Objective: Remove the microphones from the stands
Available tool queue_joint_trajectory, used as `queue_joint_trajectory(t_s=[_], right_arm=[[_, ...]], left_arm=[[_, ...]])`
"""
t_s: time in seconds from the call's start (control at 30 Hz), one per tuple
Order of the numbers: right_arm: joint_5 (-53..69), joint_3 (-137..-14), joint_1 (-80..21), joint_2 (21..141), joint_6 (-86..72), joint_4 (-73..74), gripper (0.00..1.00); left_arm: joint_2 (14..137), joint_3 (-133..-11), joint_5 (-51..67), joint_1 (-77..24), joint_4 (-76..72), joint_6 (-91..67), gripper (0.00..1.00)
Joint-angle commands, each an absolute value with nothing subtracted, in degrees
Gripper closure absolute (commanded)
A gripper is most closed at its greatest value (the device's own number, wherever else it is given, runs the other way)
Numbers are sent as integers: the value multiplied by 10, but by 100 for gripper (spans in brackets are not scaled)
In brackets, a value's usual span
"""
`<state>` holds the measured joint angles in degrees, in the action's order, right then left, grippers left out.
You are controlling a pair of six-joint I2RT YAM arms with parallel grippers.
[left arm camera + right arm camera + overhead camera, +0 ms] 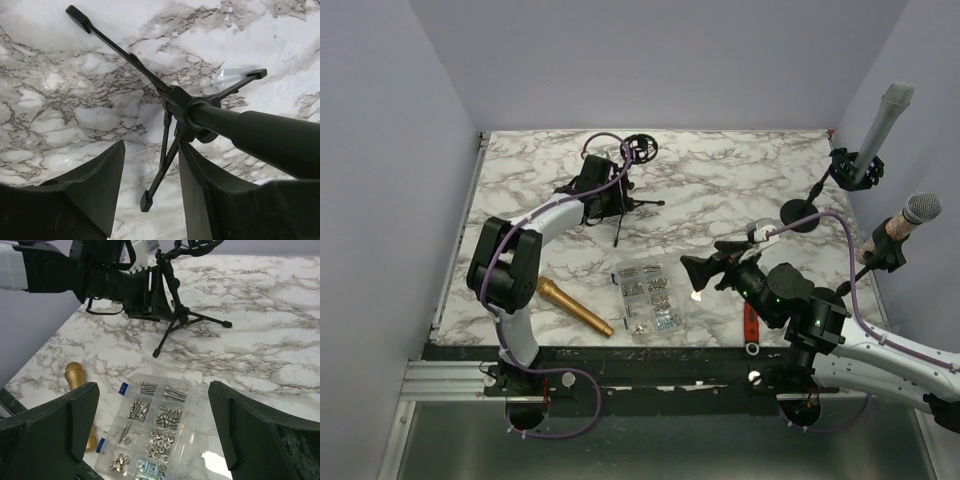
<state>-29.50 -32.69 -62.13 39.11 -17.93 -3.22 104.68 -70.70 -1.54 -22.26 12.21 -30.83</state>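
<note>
A gold microphone (575, 306) lies flat on the marble table at the front left, clear of any stand; its end shows in the right wrist view (75, 375). A black tripod stand (620, 200) with an empty ring mount (640, 150) stands at the back centre. My left gripper (590, 195) is half open right beside its pole. In the left wrist view one tripod leg (160, 170) runs between the fingers, and the hub (182, 107) and pole pass over the right finger (210, 200). My right gripper (705, 272) is open and empty above the screw box.
A clear box of screws and nuts (650, 295) sits at front centre, below my right gripper (152, 390). Two more microphones on stands (880, 125) (910, 215) stand at the right edge. A red tool (751, 322) lies at the front edge.
</note>
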Motion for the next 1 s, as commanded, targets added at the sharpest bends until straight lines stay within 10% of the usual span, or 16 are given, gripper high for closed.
queue_joint_trajectory(t_s=[0.0, 0.27, 0.67, 0.97], right_arm=[[-311, -342, -619, 394, -178, -20, 0], [-317, -360, -619, 406, -188, 17, 0], [-368, -391, -618, 456, -168, 47, 0], [-468, -515, -607, 607, -117, 100, 0]], left_arm=[[1088, -784, 14, -224, 164, -317, 51], [1115, -863, 50, -202, 199, -311, 50], [776, -555, 192, -163, 96, -349, 25], [637, -703, 235, -161, 189, -244, 20]])
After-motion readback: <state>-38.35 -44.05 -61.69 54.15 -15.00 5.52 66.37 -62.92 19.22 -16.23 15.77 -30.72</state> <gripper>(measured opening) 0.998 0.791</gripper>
